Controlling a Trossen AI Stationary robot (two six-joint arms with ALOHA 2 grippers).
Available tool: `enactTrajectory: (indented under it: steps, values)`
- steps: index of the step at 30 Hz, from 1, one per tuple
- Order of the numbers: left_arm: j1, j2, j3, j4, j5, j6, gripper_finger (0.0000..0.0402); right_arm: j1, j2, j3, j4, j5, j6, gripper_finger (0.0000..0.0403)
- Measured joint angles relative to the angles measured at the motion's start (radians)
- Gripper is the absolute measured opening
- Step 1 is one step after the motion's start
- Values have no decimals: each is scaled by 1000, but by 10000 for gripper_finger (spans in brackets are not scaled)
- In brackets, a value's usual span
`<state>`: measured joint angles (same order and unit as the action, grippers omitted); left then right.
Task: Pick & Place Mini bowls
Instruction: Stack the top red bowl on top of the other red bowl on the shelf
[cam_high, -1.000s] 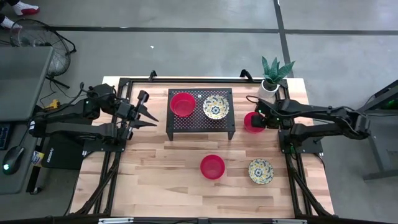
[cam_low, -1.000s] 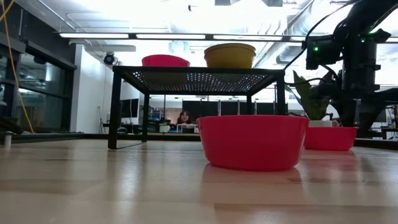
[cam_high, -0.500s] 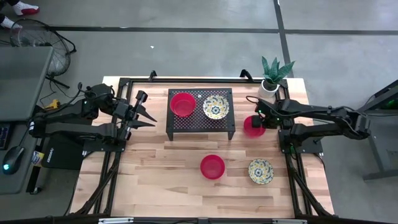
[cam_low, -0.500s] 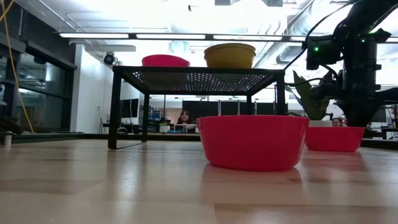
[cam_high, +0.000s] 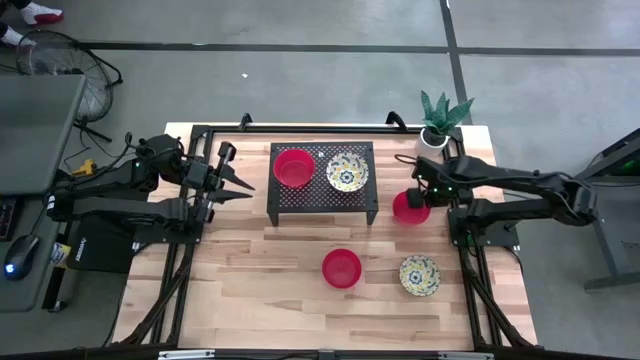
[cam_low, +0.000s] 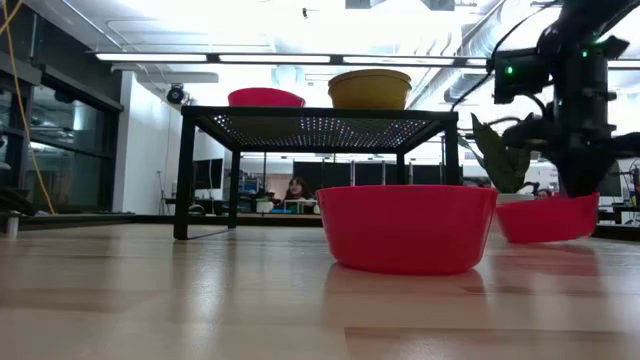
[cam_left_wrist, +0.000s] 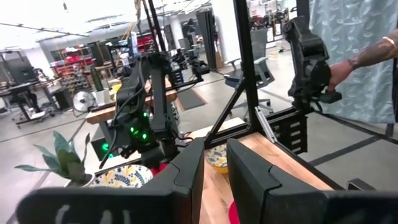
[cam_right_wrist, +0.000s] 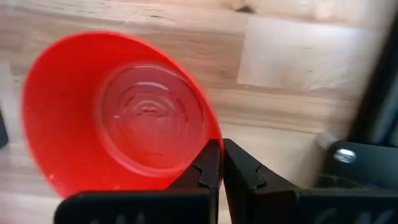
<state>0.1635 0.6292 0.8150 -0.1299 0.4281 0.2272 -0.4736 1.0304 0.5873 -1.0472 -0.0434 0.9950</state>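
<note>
The right pincer (cam_right_wrist: 220, 163) is clamped shut on the rim of a red bowl (cam_right_wrist: 118, 112), its two dark fingers pinching the near edge; from above this held bowl (cam_high: 409, 207) sits just right of the black rack (cam_high: 322, 181), and in the level view it hangs tilted, one side lifted off the wood (cam_low: 546, 218). The right arm reaches in low from the counter's right edge, its wrist lights glowing green. On the rack's perforated top stand a second red bowl (cam_high: 294, 167) and a patterned bowl (cam_high: 346, 171) side by side. Nearer the front of the pale wooden counter (cam_high: 260, 280) rest a third red bowl (cam_high: 342, 268) and another patterned bowl (cam_high: 419, 274), apart from each other. A small white pot with a green plant (cam_high: 438, 120) stands at the far right corner. The left pincer (cam_high: 236, 182) hovers over the counter's left side, left of the rack, fingers a little apart and holding nothing. Grey concrete floor surrounds the counter; beyond it the room is a bright workshop with ceiling strip lights, and a person's hand (cam_left_wrist: 339, 73) grips a black device by the frame.
</note>
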Motion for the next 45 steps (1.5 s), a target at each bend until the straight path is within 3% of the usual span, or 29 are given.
enactTrajectory:
  steps: [12,21,29,45]
  values:
    - [0,0,0,0,-78,-49,65,0,-12,465,-376,90,-185,0]
    - [0,0,0,4,-111,-75,65,0,26,861,-407,182,-293,0]
    - [0,1,0,9,-114,-76,65,3,210,1123,-392,182,-417,0]
    - [0,0,1,8,-106,-78,65,5,656,1571,-382,49,-583,0]
